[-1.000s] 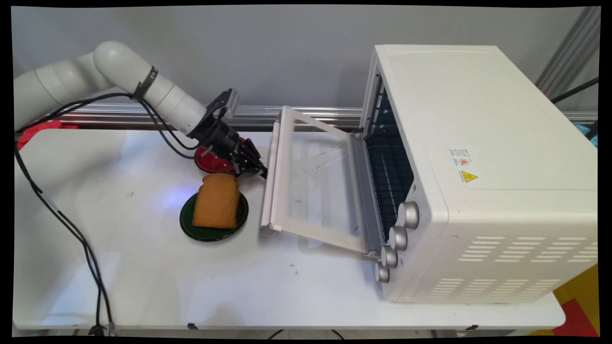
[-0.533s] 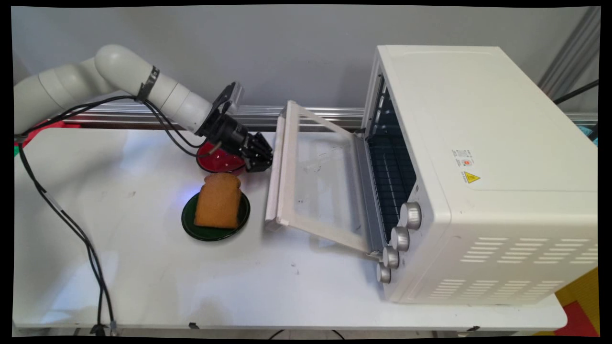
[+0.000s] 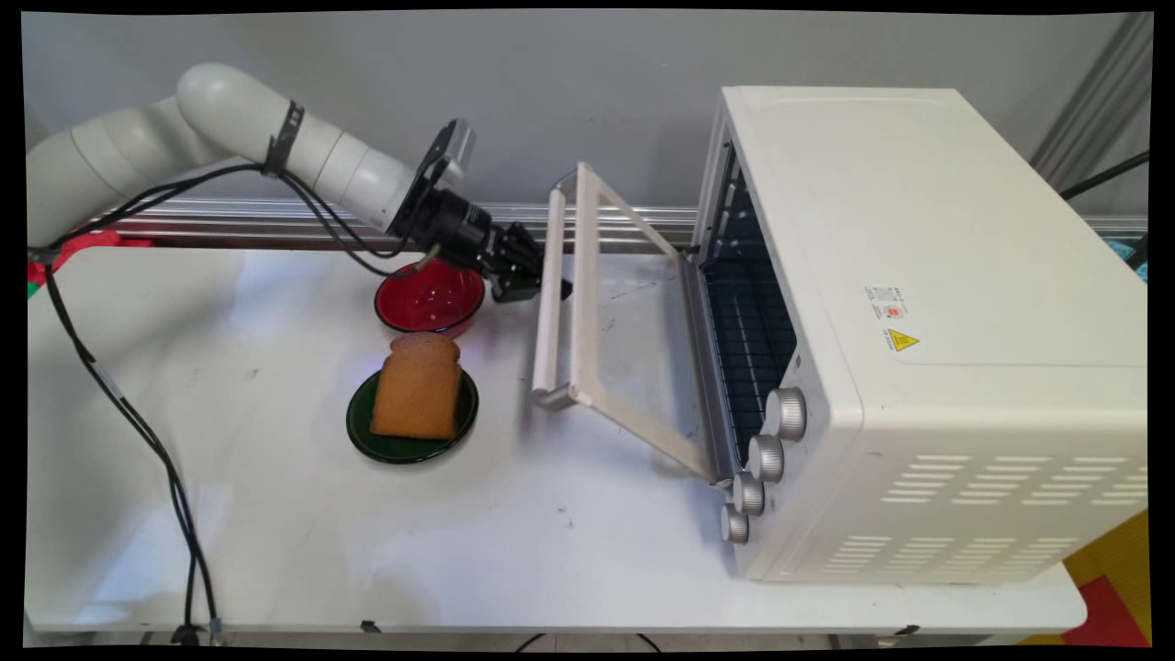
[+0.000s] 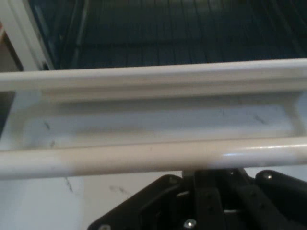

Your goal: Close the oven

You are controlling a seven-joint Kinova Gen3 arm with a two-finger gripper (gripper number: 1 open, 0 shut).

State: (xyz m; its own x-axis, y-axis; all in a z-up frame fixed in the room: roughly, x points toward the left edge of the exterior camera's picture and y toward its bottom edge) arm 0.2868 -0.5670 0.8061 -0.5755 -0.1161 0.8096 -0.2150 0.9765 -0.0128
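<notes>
The gripper [image 3: 532, 278] sits at the far end of the oven door's handle [image 3: 549, 303], on the side facing away from the oven, and looks to be touching the white bar. In the hand view the handle [image 4: 144, 160] runs straight across just above the gripper's black linkage, which hides the tip of the claw, so it cannot be told whether the claw is wide, narrow or gripping the bar.

The door [image 3: 585, 294] is half open. It is hinged along the bottom of the oven's front and tilts out over the table, with its handle edge raised clear of the table top. Through the opening the dark wire rack [image 3: 748, 340] shows inside the white oven [image 3: 918, 321], which stands on the right of the table [image 3: 367, 532]. Four silver knobs [image 3: 783, 413] run down the oven's near front corner.

Just left of the gripper, under the arm's wrist, stands a red bowl [image 3: 429, 298]. Nearer the camera, close beside the bowl, a slice of brown bread [image 3: 416, 386] lies on a dark green plate [image 3: 404, 445]. Black cables [image 3: 138, 422] hang from the arm and trail down over the table's left side.
</notes>
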